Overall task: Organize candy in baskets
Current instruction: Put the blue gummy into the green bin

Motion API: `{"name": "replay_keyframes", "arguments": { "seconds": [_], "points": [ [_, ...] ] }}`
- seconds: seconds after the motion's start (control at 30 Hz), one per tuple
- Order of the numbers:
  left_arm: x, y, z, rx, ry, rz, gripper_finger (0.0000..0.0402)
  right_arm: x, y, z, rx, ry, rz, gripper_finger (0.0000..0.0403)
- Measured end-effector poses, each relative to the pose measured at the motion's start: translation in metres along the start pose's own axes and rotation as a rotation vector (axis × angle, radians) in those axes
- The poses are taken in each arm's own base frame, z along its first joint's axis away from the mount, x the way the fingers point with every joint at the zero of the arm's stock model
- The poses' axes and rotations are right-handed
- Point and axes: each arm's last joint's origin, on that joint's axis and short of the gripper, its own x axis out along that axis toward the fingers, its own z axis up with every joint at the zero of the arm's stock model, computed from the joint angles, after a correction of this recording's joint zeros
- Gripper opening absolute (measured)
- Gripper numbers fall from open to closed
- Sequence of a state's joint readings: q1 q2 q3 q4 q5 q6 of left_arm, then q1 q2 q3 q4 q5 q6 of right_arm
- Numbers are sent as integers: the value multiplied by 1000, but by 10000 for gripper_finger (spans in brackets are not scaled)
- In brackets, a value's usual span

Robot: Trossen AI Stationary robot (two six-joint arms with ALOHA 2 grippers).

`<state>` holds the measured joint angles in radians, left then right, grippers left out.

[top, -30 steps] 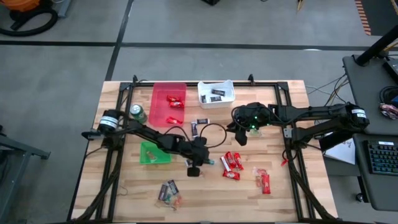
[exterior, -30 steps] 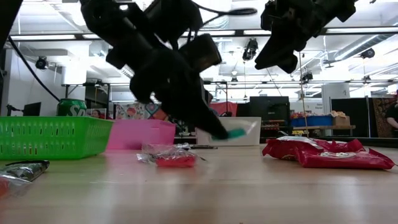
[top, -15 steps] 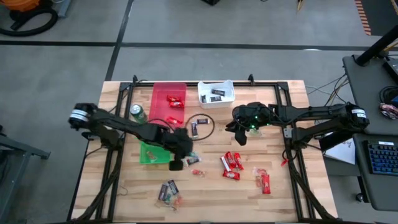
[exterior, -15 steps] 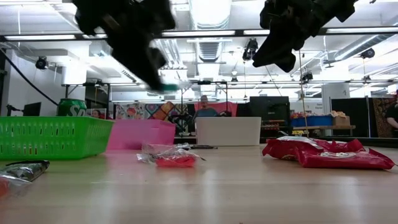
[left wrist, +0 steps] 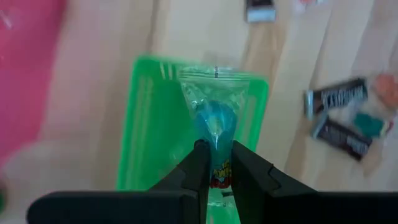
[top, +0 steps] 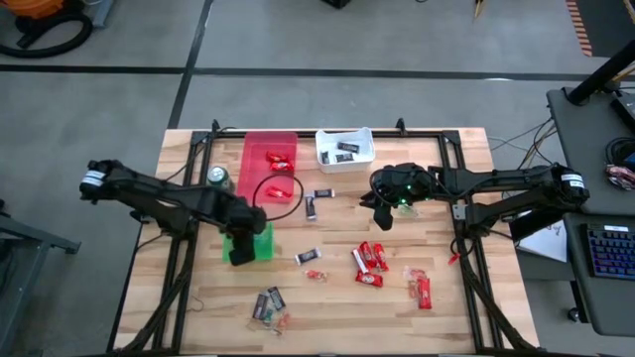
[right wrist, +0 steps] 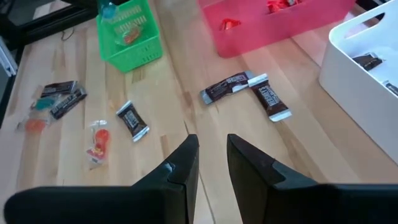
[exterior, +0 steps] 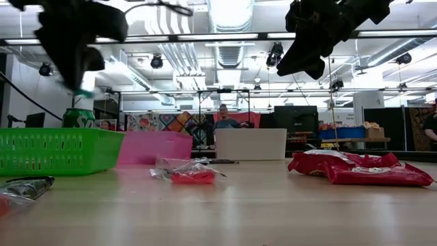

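1. Left gripper (left wrist: 214, 163): clamped on a blue sweet (left wrist: 213, 124) in clear wrap, held above the green basket (top: 256, 244) near the table's (top: 456, 307) left edge.
2. Right gripper (right wrist: 209, 155): raised over the table's middle, toward the right; fingers slightly apart, nothing between them.
3. Red basket (top: 260, 164) and white basket (top: 324, 154): along the far edge, a few sweets in each.
4. Loose red bars (top: 370, 260) and dark bars (top: 312, 205): scattered mid-table; mixed pieces (top: 269, 306) by the near edge.
5. Step in hand: delivery of blue sweet to green basket.
6. Next move: likely lower slightly, open over basket centre, clear of the rim.
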<state>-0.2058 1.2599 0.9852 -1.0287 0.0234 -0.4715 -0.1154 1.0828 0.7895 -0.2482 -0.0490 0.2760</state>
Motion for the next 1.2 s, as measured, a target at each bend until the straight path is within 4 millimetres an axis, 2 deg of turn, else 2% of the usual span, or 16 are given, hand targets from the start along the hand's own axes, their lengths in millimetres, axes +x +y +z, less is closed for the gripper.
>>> {"name": "replay_keyframes", "arguments": {
  "seconds": [0.27,0.4,0.63,0.93,1.2],
  "points": [
    [31,7,-27,-75,233,13,38,0,0,0,-35,0,0,78],
    [44,11,-34,-88,289,49,38,0,0,0,-49,0,0,82],
    [50,12,-31,-74,258,136,38,0,0,0,-51,0,0,78],
    [51,13,-30,-56,252,154,41,0,0,0,-48,0,0,86],
    [51,12,-30,-92,247,158,91,0,0,0,-32,0,0,85]
  ]
}}
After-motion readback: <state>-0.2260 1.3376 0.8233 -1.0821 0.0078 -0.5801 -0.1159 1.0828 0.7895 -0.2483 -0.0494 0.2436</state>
